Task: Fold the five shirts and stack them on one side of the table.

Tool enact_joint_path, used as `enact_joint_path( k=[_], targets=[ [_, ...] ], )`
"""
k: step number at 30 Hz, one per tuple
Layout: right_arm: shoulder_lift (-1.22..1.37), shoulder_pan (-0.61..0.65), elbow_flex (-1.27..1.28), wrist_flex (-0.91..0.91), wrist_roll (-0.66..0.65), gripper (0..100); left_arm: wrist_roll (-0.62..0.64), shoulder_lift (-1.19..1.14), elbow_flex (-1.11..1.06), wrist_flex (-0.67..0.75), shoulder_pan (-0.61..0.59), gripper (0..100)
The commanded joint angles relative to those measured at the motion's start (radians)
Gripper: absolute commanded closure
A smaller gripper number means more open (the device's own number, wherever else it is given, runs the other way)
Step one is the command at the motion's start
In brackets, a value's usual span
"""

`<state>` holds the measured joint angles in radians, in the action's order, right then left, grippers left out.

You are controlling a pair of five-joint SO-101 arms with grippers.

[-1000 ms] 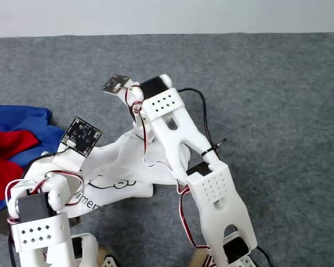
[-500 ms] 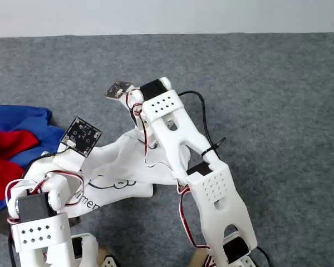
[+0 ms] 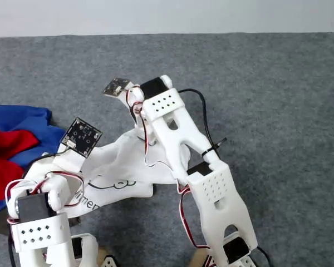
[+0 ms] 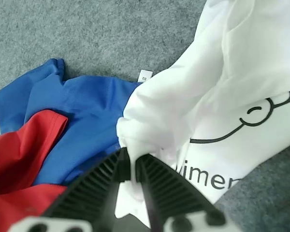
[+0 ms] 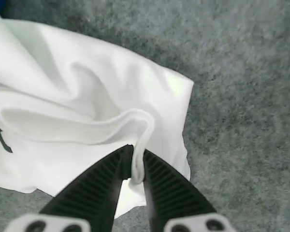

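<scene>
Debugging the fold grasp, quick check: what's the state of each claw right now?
Left claw: shut on the white printed cotton shirt.
Right claw: shut on a folded edge of the same shirt.

- The left arm [image 3: 40,231], chunky white printed plastic at 7 o'clock in the high view, has a block pierced with diamond-shaped holes under a black servo motor [image 3: 32,207].
- Thin red, white and black wires [image 3: 23,186] loop at that motor's 12 o'clock.
- A black square camera board [image 3: 82,136] with pale corner screws sits at its 1 o'clock.
- The right arm [image 3: 214,194], made of white plastic links at 6 o'clock, has plates dotted with round holes, a black servo block [image 3: 153,87], a thin black cable [image 3: 199,108] and a black cable tie [image 3: 214,148].
- A small grey circuit board [image 3: 117,85] sits at the block's 9 o'clock.
- The left gripper [image 4: 130,163] and the right gripper [image 5: 137,157] have black ribbed fingers on white bases with dark round holes.
</scene>
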<state>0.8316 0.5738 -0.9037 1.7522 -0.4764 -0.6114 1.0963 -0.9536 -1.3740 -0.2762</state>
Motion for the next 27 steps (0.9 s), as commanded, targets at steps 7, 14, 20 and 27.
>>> enact_joint_path(
  k=[7,14,20,27],
  targets=[
    [-0.245,-0.097,-0.044,0.044,-0.049,98.8,0.044,0.014,0.042,-0.003,0.002,99],
    [-0.444,-0.188,0.002,0.045,-0.044,98.8,0.250,0.012,0.216,-0.006,0.037,99],
    [-0.633,-0.222,0.146,0.045,-0.002,98.8,0.272,0.012,0.246,-0.011,0.103,99],
    [-0.829,-0.223,0.164,0.044,0.035,98.8,0.381,0.012,0.398,-0.015,0.207,99]
  ],
)
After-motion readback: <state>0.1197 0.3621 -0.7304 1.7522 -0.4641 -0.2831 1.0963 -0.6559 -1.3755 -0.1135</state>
